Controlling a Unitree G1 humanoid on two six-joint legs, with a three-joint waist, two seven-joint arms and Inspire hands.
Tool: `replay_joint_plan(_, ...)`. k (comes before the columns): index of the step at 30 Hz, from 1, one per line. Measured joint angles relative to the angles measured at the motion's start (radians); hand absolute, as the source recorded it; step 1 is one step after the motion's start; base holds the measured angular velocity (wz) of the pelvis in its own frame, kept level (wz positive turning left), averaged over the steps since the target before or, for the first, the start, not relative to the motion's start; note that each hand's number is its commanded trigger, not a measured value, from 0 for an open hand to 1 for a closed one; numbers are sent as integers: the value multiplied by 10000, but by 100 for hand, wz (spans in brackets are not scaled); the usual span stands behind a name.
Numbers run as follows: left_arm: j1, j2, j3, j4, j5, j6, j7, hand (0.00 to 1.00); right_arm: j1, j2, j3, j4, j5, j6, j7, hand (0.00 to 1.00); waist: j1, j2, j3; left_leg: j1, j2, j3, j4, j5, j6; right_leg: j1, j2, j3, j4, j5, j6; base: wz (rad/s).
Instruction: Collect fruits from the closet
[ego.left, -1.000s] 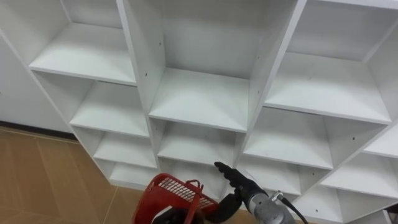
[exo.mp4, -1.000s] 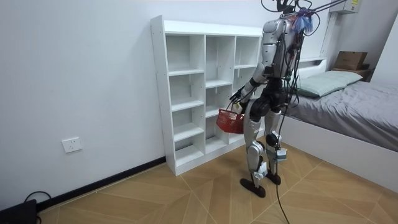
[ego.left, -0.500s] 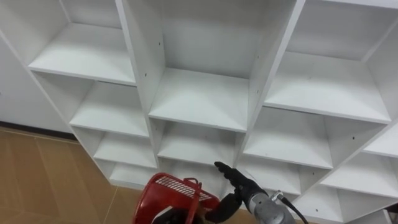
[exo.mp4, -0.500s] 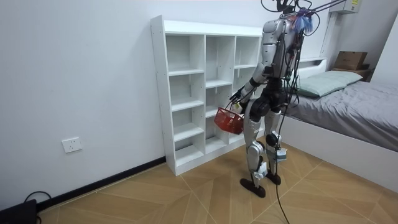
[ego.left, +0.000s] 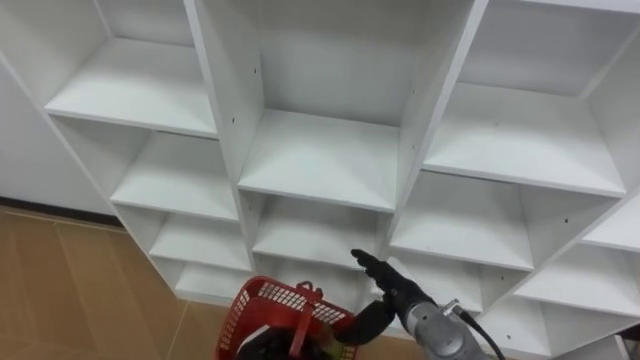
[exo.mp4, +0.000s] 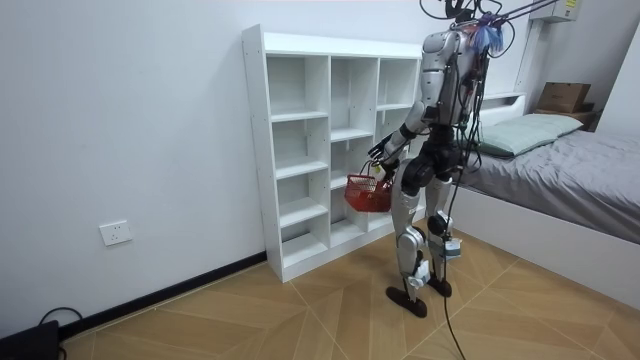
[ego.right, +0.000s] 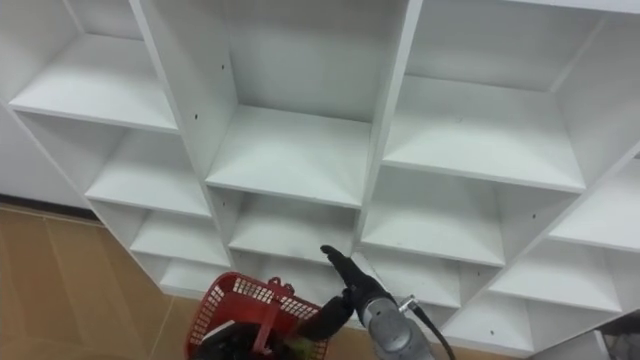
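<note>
No fruit shows on the shelves; collecting looks nearly done. At five o'clock the right hand stretches open and empty beside the red basket at six, contents unclear.

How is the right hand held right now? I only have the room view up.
Observer: The left eye view has the right hand open, fingers straight, reaching toward the middle column of the closet.
Operator: Where's the basket from there?
Observer: The red basket is lower, to that hand's left, its handle upright.
Operator: Any fruit inside?
Observer: A dark shape shows in it; I cannot tell what.
</note>
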Motion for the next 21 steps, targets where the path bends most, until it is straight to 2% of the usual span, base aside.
replay_joint_plan(4,3,48,580,29,6,-8,34,100,99,-85,-326,-266,-263,-66,0,0,-193,116,-17,57,8,8,-22,1,-1,39,-1,-24,13,0,0,0)
replay_joint_plan(7,6,132,864,35,2,-22,103,100,188,-333,-467,-260,-253,-85,-14,0,-258,124,-21,130,1,12,-32,0,0,110,-1,-8,3,0,0,0)
replay_joint_plan(13,245,422,1253,67,-56,-26,415,100,615,-469,-795,-161,-59,-116,-123,0,-428,121,-21,368,16,129,-116,0,0,229,16,174,4,-1,1,-7)
replay_joint_plan(14,284,446,1323,70,-44,-29,458,100,751,-467,-958,-153,-56,-213,-126,0,-445,120,-23,393,19,167,-127,-1,2,236,17,226,3,-1,1,-11)
replay_joint_plan(17,327,449,1511,365,-54,-190,547,100,1070,-511,-1213,-90,-37,-301,-282,0,-436,92,-39,430,14,257,-155,-4,6,234,8,286,4,-2,2,-7)
replay_joint_plan(21,515,387,1958,395,-101,-200,772,100,1511,-603,-1918,-63,211,-509,-444,0,-435,71,-54,420,11,305,-150,-11,18,226,4,307,-22,-6,8,0)
